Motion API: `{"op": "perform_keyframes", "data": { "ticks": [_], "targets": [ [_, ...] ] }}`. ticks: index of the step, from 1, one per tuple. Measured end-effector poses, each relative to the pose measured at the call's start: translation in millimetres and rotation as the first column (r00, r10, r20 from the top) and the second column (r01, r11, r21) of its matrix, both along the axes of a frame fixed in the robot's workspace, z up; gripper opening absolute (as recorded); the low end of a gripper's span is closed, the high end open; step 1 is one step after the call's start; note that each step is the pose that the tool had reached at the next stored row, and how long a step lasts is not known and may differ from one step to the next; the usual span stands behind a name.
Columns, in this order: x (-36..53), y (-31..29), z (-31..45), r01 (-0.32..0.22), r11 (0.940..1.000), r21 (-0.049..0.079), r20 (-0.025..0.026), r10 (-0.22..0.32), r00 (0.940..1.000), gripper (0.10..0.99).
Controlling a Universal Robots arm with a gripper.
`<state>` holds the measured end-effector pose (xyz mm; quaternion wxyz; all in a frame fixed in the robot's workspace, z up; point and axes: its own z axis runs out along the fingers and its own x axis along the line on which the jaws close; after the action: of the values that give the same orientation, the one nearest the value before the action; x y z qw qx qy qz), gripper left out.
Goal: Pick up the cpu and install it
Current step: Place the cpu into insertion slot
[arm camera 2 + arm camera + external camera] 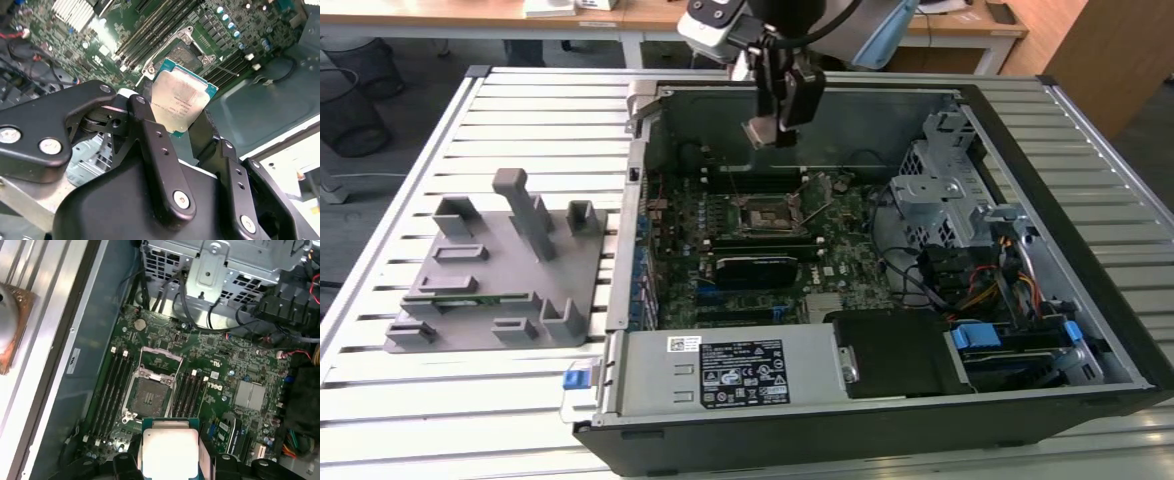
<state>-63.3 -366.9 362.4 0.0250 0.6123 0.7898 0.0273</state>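
Note:
The cpu (180,97) is a flat square chip with a silvery top and a green edge. My gripper (175,120) is shut on it, with one black finger (147,125) on each side. In the exterior view my gripper (778,125) hangs with the cpu (762,131) above the rear part of the open computer case. The motherboard socket (149,397) lies below with its metal frame open and nothing in it. In the first wrist view the cpu (169,450) in my gripper (169,464) sits apart from the socket, well above the board. The socket (765,215) is in the middle of the green board.
Memory slots (112,385) flank the socket on both sides. A metal drive cage (937,190) and cables fill the case on the exterior view's right, with a power supply (720,370) at the front. A grey fixture (494,270) holding a green stick (467,297) lies on the slatted table.

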Motion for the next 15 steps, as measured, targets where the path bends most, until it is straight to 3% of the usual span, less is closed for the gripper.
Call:
{"op": "perform_keyframes", "data": {
  "ticks": [4,9,15],
  "targets": [
    [0.0,0.0,-2.7,0.071,0.9975,0.000,0.0000,-0.071,0.9975,0.537],
    [0.0,0.1,-7.9,0.156,0.9877,0.000,0.0000,-0.156,0.9877,0.537],
    [0.5,3.0,-18.1,0.179,0.9839,0.000,0.0001,-0.179,0.9839,0.537]
  ]
}}
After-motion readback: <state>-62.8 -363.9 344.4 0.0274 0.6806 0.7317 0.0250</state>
